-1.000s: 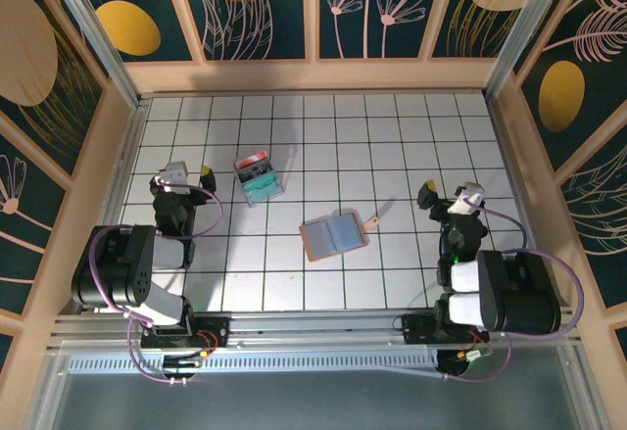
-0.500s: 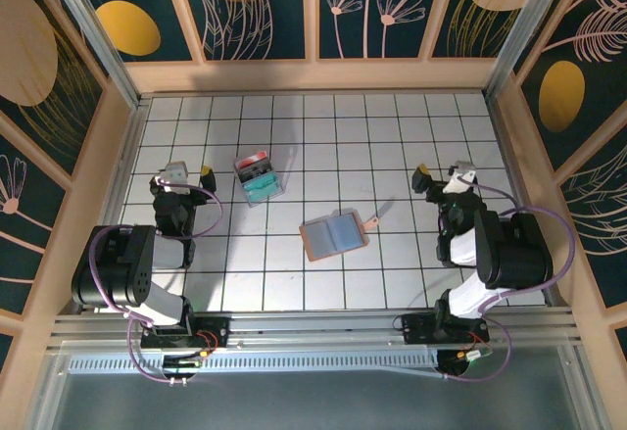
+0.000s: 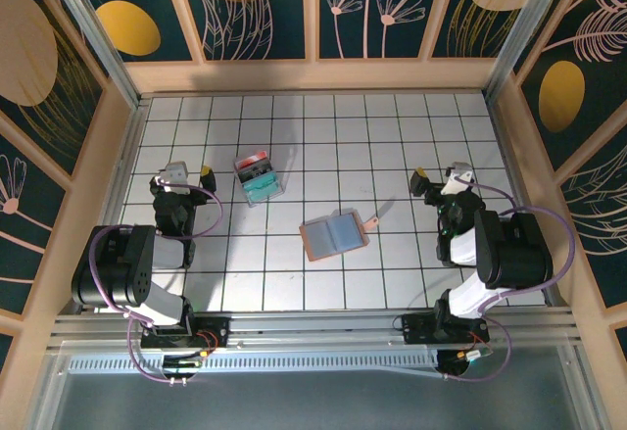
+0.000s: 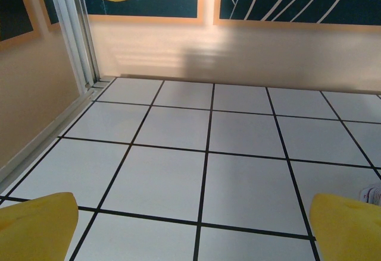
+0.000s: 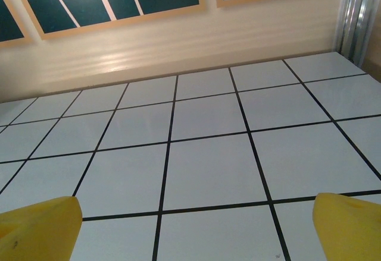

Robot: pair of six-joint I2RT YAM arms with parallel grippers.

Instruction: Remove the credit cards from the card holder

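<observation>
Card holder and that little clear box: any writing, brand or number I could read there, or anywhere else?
None can be read.
The card holder shows no print.
Any marking on the clear box is too small to make out.
The wall panels carry only plant drawings and large round shapes.

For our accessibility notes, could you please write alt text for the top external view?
A tan card holder lies open, grey-blue inside up, near the middle of a white gridded table, untouched. A clear plastic box sits beyond it to the left; the left fingers and right fingers stand open at either side, holding nothing.
</observation>
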